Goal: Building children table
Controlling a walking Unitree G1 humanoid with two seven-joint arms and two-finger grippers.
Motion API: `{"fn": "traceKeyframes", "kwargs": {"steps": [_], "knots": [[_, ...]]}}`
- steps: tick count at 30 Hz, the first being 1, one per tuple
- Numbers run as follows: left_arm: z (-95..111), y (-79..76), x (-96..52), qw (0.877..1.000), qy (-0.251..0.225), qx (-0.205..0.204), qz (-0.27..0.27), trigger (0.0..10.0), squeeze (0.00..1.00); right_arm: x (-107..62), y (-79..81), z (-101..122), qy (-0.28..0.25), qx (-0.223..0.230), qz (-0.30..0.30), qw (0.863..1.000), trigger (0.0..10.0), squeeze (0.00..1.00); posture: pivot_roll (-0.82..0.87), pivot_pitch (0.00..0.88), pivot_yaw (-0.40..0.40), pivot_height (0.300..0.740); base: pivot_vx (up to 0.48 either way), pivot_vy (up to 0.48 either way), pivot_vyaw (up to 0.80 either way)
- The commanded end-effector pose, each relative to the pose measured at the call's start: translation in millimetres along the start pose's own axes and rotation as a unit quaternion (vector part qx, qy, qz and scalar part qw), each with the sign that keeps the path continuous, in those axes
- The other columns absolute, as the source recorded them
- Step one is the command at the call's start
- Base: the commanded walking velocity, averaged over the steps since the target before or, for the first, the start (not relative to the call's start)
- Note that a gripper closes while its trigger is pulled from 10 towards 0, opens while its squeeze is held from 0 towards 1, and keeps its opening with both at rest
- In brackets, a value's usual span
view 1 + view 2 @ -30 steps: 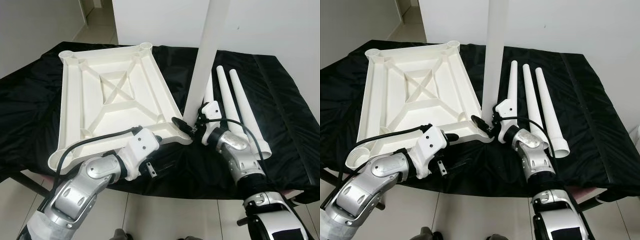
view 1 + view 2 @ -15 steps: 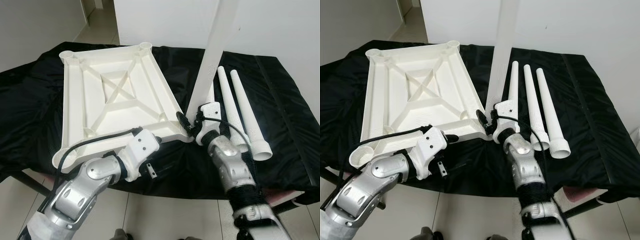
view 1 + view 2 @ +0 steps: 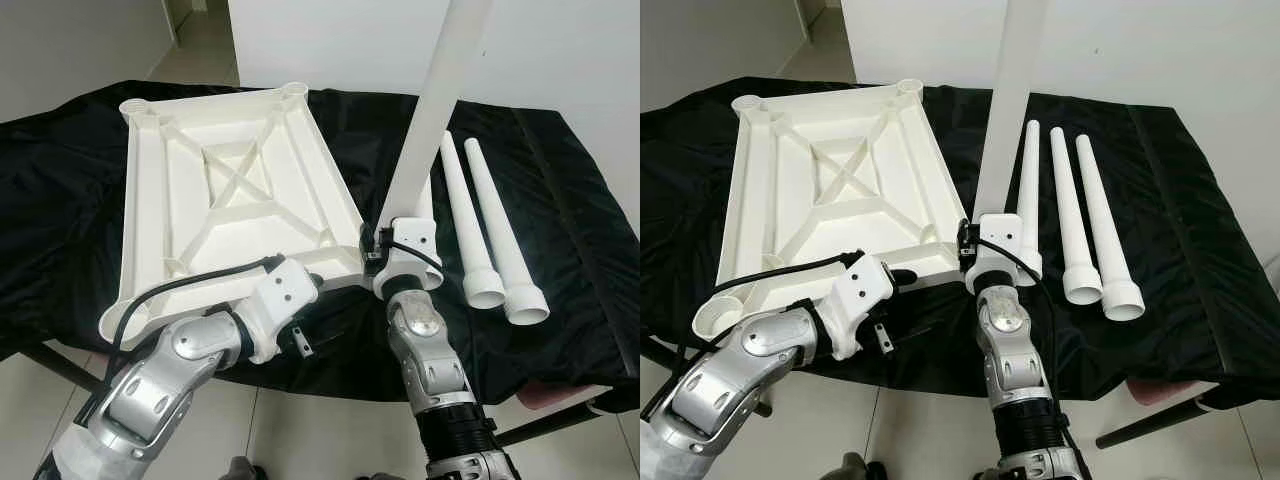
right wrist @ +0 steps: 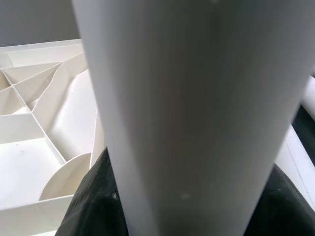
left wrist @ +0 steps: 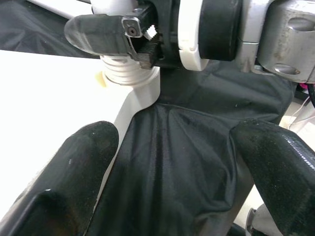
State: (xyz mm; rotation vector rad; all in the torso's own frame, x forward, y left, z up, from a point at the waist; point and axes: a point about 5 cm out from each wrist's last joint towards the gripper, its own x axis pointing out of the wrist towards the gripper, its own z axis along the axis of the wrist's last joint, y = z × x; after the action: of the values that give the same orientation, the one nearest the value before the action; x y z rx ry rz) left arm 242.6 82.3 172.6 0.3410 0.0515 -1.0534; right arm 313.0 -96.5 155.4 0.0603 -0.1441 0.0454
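White tapered plastic table leg (image 3: 432, 110): judged light, stiff, slick; right gripper (image 3: 385, 258) clamps its base. Left gripper (image 5: 167, 162) gapes, empty.

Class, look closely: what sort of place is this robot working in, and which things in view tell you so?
Probably an indoor room set up for assembly work: pale floor tiles, plain white walls, and a black cloth spread under an upturned white tabletop and loose white legs.
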Motion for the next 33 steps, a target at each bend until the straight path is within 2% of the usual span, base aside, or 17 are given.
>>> {"fn": "traceKeyframes", "kwargs": {"steps": [1,2,12,13,14,15,18,23,33], "knots": [[1,-2.1,-0.6,1.000,0.001,0.006,-0.028,10.0,0.00,-5.4,-4.3,-8,0.014,0.019,0.001,1.000,10.0,0.00,-0.12,0.108,0.051,0.740,0.000,0.000,0.00],[1,-2.4,-0.3,1.000,0.000,0.005,-0.028,10.0,0.00,-6.3,-4.6,-6,0.007,0.020,0.009,1.000,10.0,1.00,-0.12,0.108,0.049,0.740,0.000,0.000,0.00],[1,-4.2,-1.3,1.000,0.000,0.003,-0.026,10.0,0.00,-7.7,-14.1,3,-0.007,-0.005,0.023,1.000,10.0,1.00,-0.12,0.112,0.046,0.740,0.000,0.000,0.00],[1,-3.7,-1.3,1.000,0.000,0.003,-0.025,10.0,0.00,-6.9,-14.6,3,-0.007,-0.009,0.038,0.999,10.0,0.25,-0.12,0.114,0.048,0.740,0.000,0.000,0.00],[1,-3.7,-1.3,1.000,0.000,0.003,-0.025,10.0,0.00,-6.9,-14.6,3,-0.007,-0.009,0.038,0.999,10.0,0.25,-0.12,0.114,0.048,0.740,0.000,0.000,0.00],[1,-3.5,-1.5,1.000,-0.001,0.003,-0.025,10.0,0.00,-6.3,-15.3,2,-0.006,-0.010,0.050,0.999,10.0,0.00,-0.12,0.115,0.054,0.740,0.000,0.000,0.00],[1,-2.8,-1.5,1.000,0.000,0.004,-0.024,10.0,0.00,-5.4,-15.9,2,-0.004,-0.010,0.064,0.998,10.0,0.00,-0.12,0.114,0.055,0.740,0.000,0.000,0.00],[1,-1.2,-2.8,1.000,0.003,0.005,-0.023,10.0,0.00,-3.1,-12.8,0,-0.004,-0.011,0.131,0.991,10.0,0.00,-0.12,0.115,0.061,0.740,0.000,0.000,0.00],[1,1.4,-2.4,1.000,0.006,0.008,-0.025,10.0,0.00,-4.9,-12.0,-5,0.004,-0.010,0.151,0.988,10.0,0.00,-0.13,0.115,0.072,0.740,0.000,0.000,0.00]]}}
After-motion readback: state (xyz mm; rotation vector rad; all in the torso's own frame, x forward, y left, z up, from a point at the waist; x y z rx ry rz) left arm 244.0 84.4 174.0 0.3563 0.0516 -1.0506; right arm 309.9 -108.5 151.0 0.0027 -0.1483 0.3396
